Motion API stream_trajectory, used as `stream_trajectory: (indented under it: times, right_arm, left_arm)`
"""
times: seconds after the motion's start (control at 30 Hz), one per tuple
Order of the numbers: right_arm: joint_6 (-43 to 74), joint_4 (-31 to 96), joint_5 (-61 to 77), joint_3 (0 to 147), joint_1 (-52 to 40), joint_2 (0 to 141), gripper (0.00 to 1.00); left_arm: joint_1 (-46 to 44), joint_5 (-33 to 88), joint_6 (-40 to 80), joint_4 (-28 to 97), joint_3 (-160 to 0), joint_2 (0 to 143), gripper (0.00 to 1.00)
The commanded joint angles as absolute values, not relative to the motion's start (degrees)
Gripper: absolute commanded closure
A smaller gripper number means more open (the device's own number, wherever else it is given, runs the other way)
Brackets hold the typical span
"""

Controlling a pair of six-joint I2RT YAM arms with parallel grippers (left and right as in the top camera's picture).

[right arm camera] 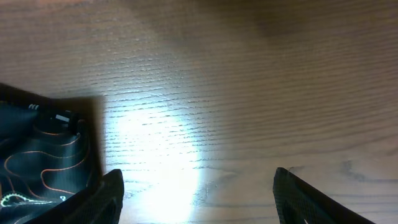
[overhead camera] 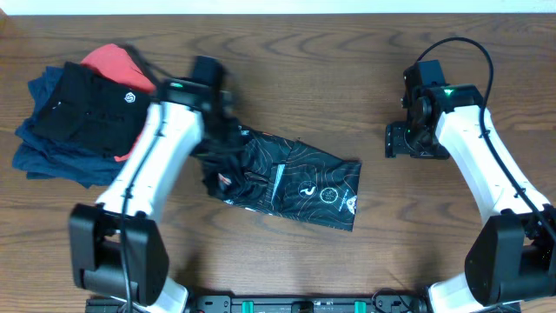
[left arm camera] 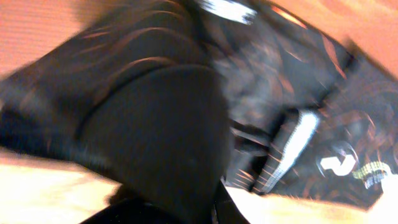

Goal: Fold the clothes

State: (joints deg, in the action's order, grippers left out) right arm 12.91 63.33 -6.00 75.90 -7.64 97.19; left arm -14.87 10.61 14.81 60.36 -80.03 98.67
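Observation:
The black shirt (overhead camera: 304, 187) with orange-and-white contour lines lies partly folded in the middle of the table, its left end bunched up. My left gripper (overhead camera: 221, 143) is over that left end. In the blurred left wrist view the gripper (left arm camera: 211, 211) is shut on a thin fold of the shirt (left arm camera: 298, 93), which bulges up in front of the jaws. My right gripper (overhead camera: 395, 139) is open and empty over bare wood, right of the shirt. In the right wrist view its fingers (right arm camera: 196, 193) are spread wide, and the shirt's corner (right arm camera: 37, 162) shows at the left.
A stack of folded garments sits at the far left: a plain black shirt with a small white emblem (overhead camera: 91, 109), a coral-red one (overhead camera: 113, 61) and navy ones (overhead camera: 43, 152). Both arm bases stand at the front edge.

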Motion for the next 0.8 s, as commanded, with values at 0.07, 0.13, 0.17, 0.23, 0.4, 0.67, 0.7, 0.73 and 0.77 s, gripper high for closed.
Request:
stream_trajectory:
  times: [0.07,0.13,0.17,0.23,0.4,0.67,0.7,0.73,0.77]
  right_arm:
    - [12.6,63.4,-6.4,75.5,-7.4,97.5,0.25]
    - [12.6,63.4,-6.4,75.5,-7.5,97.5,0.25]
    - [12.6,63.4,-6.4,75.5,-7.5,97.5,0.25]
    - [12.6,63.5,-6.4,75.5,-7.5,97.5,0.25]
    - [12.6,64.1,-6.0,75.5,-7.5,97.5,0.25]
    - [12.6,64.2,-5.8,75.5,-7.5,97.5,0.24]
    - [12.6,64.2,-5.8,75.5,-7.5,97.5,0.24]
    - [12.6,64.2,-5.8,75.5,-7.5,97.5,0.24]
    - [12.6,64.2,-5.8,75.5,-7.5,97.5,0.24]
  left_arm:
    - [-27.2,11.3,17.2,58.9,-80.8,98.7,0.94]
    - [-31.1,11.3,19.5,56.7,-80.8,99.1,0.94]
    - [-32.8,11.3,20.3,55.5,-80.8,99.3,0.94]
    - [-36.0,11.3,21.6,52.8,-80.8,99.7,0.94]
    - [-41.5,10.4,21.8,47.4,-80.8,101.1,0.93]
    - [-44.1,10.5,21.7,45.8,-80.8,104.6,0.94]
    - [-44.2,10.5,21.7,45.6,-80.8,105.1,0.93]
    - [-44.2,10.5,21.7,45.5,-80.8,105.4,0.94]
    - [-44.2,10.5,21.7,45.3,-80.8,105.6,0.94]
